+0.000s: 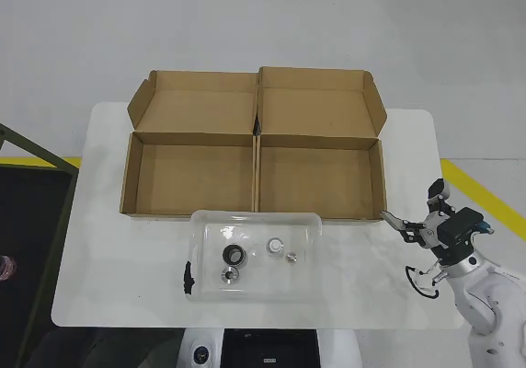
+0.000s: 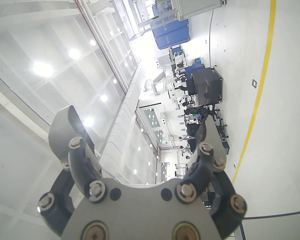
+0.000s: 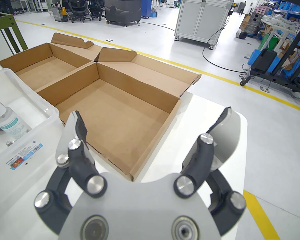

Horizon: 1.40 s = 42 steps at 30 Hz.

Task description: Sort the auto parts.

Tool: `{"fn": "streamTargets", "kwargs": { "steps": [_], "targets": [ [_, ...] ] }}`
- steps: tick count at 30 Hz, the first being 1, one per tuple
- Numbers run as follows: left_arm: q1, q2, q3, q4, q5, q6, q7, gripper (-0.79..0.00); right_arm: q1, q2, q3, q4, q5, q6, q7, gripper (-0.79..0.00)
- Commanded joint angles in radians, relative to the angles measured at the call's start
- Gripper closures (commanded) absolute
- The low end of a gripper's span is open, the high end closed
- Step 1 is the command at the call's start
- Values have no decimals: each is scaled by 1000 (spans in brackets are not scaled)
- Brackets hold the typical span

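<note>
**Right claw (image 3: pixel 152 116) spread wide and empty; nothing sorted yet**

It hung over the right side of the white table (image 1: pixel 401 138), jaws facing the right-hand cardboard box (image 3: pixel 120 116). The left claw (image 2: pixel 138 114), equally wide and empty, pointed up into the room. Waiting in a clear plastic bin (image 1: pixel 304 281) lay a black ring (image 1: pixel 234 254), a second round part (image 1: pixel 231 274) just beside it and a small metal piece (image 1: pixel 291 258), with a pump bottle (image 3: pixel 4 122) upright among them. Just behind the bin, the right-hand box and the left-hand cardboard box (image 1: pixel 194 179) stood open side by side, bare inside, probably one for each kind of part.
</note>
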Motion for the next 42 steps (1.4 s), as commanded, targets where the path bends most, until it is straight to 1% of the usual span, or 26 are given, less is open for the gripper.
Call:
{"fn": "streamTargets", "kwargs": {
  "steps": [1, 17, 24, 28, 30, 38, 42],
  "targets": [
    [0, 0, 0, 0, 0, 0, 0, -785, 0, 0, 0, 0, 0, 0, 0, -784],
    [0, 0, 0, 0, 0, 0, 0, -785, 2, 0, -10, -4, 3, 4, 12, -785],
    [0, 0, 0, 0, 0, 0, 0, -785, 21, 7, -62, -79, -12, -71, 79, -785],
    [0, 0, 0, 0, 0, 0, 0, -785, 34, 11, -118, -139, -32, -110, 157, -785],
    [0, 0, 0, 0, 0, 0, 0, -785, 46, 12, -163, -158, -45, -129, 199, -785],
    [0, 0, 0, 0, 0, 0, 0, -785, 117, 10, -341, -179, -65, -172, 346, -785],
    [0, 0, 0, 0, 0, 0, 0, -785, 151, 9, -412, -177, -58, -181, 414, -785]
  ]
}}
